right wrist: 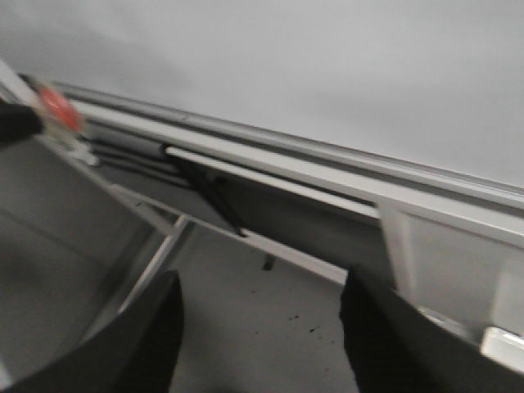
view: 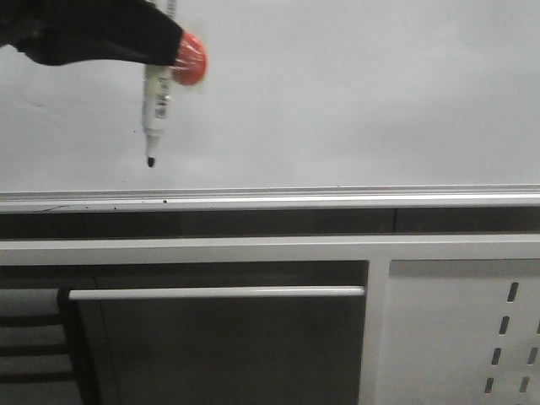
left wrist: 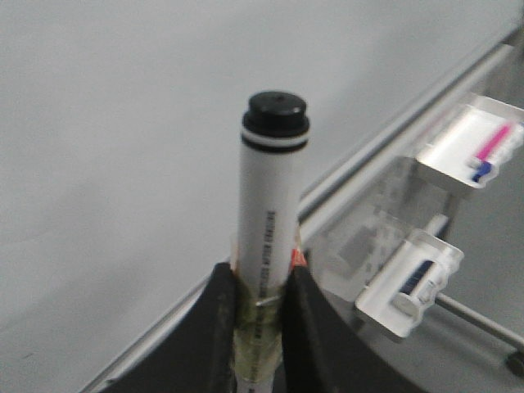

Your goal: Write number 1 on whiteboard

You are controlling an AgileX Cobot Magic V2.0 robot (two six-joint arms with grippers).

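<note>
Marker held at the board, no stroke visible that I can see.

My left gripper (view: 160,51) at ten o'clock is clamped on a white cylindrical marker (view: 156,101), black tip down, before the large pale grey-white whiteboard (view: 354,93); its silver metal rail (view: 337,200) runs below. My right gripper (right wrist: 260,327) has its black fingers (right wrist: 155,344) spread apart, holding nothing.

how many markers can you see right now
1 clear marker, clamped in the left gripper, tip down in front of the whiteboard. The left wrist view shows small trays holding pen-like items, too blurred to call markers.
</note>
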